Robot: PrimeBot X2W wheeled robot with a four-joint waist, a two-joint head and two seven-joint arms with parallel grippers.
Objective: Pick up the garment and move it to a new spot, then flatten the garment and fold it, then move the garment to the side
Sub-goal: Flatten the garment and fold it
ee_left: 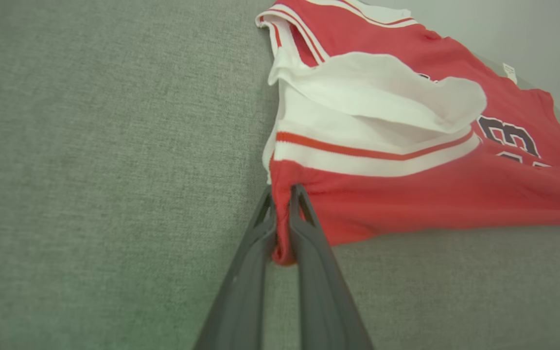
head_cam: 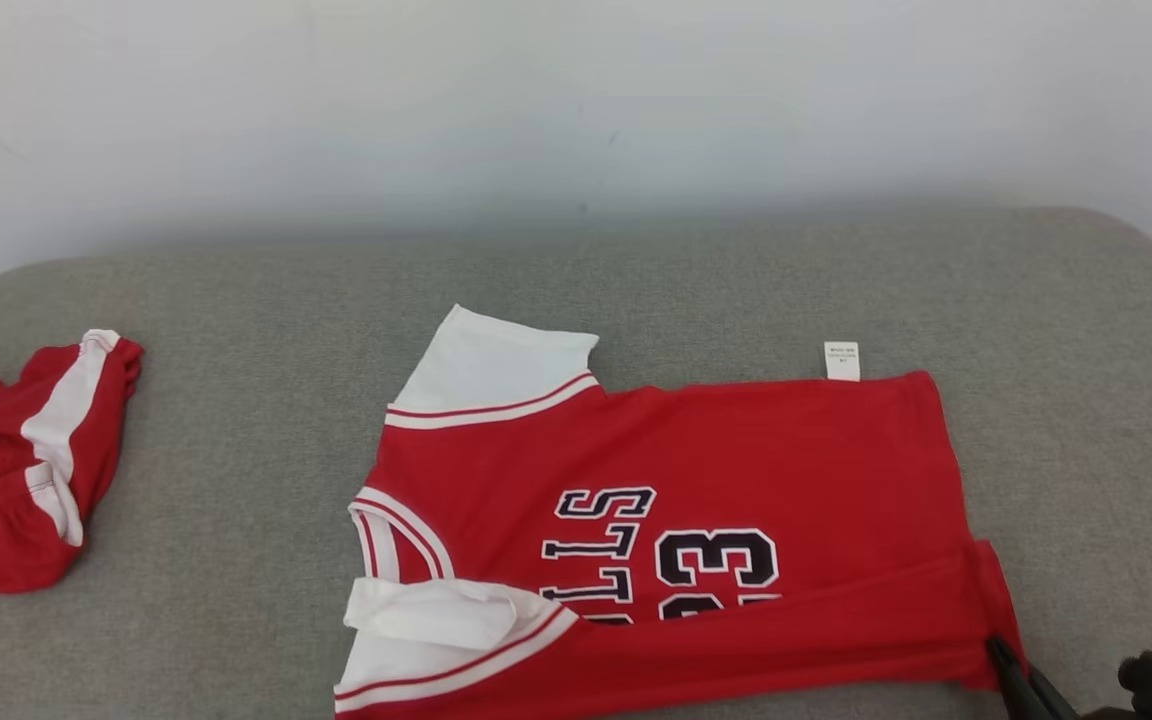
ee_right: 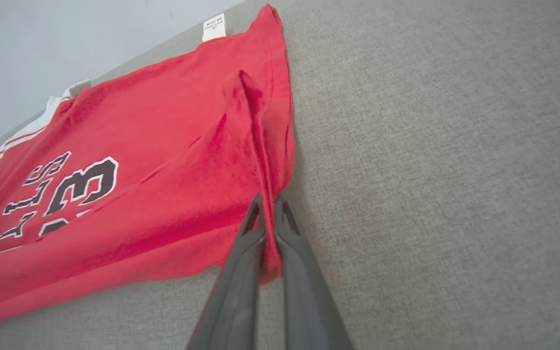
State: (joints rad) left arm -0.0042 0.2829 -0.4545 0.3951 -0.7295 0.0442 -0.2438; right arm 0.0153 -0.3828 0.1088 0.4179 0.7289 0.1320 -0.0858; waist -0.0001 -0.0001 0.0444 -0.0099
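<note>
Red knit jersey with white sleeves lies flat on the grey fabric surface. Left hand is clamped on its near shoulder corner, right hand on its near hem corner. Uneven lifting could pull either thin pinch free.

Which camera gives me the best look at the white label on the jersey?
Right wrist view: the label is largest there, print lines visible, sticking out from the jersey. Head view shows it smaller but face-on; left wrist view, tiny and tilted.
</note>
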